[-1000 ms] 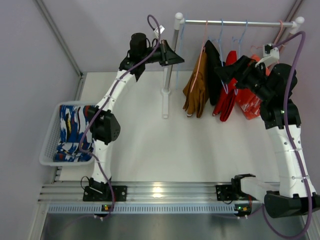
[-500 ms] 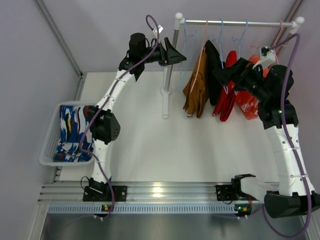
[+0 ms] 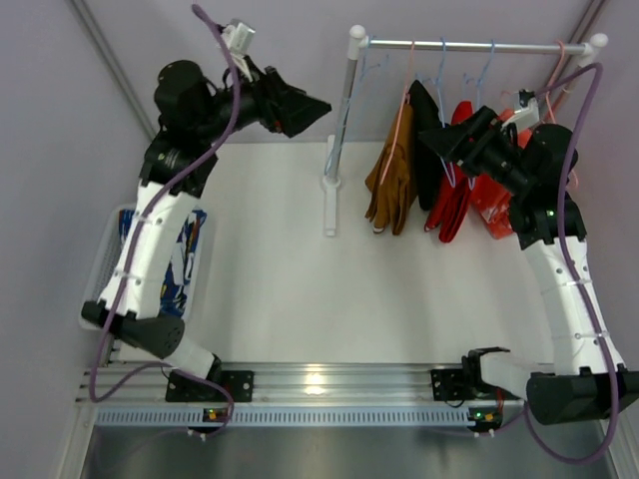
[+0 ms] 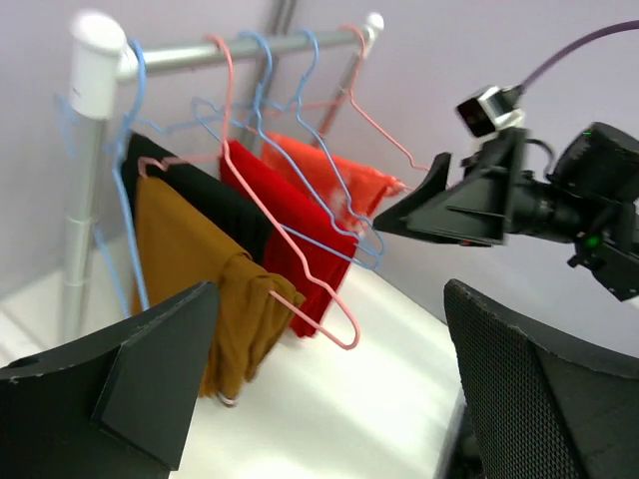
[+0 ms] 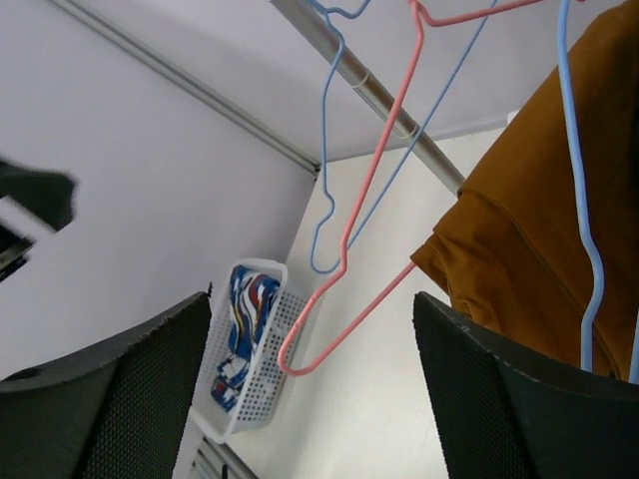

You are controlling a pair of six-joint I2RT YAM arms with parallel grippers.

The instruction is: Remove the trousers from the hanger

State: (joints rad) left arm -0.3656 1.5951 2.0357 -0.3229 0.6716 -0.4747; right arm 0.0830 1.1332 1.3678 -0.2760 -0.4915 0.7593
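Note:
Tan-brown trousers [image 3: 391,185], black trousers [image 3: 427,125] and red trousers [image 3: 451,205] hang on hangers from the rail [image 3: 469,46]. The left wrist view shows the tan [image 4: 190,279], black [image 4: 215,205] and red [image 4: 290,225] ones side by side. Blue patterned trousers [image 3: 190,264] lie in the white basket [image 3: 100,289], partly hidden by my left arm. My left gripper [image 3: 315,105] is open in the air left of the rack post, with nothing between its fingers. My right gripper [image 3: 439,142] is open beside the black and red trousers. Ahead of it are a pink hanger [image 5: 349,259] and the tan trousers [image 5: 539,249].
An orange-red garment [image 3: 494,200] hangs at the rail's right end, behind my right arm. The rack's white post [image 3: 337,140] stands on the table between the two grippers. A bare blue hanger hangs near the post. The basket with the blue trousers [image 5: 245,339] sits at the table's left edge.
My left gripper has opened and pulled back leftward from the rack post, with the arm lifted higher. My right gripper has edged left toward the hangers and narrowed a little.

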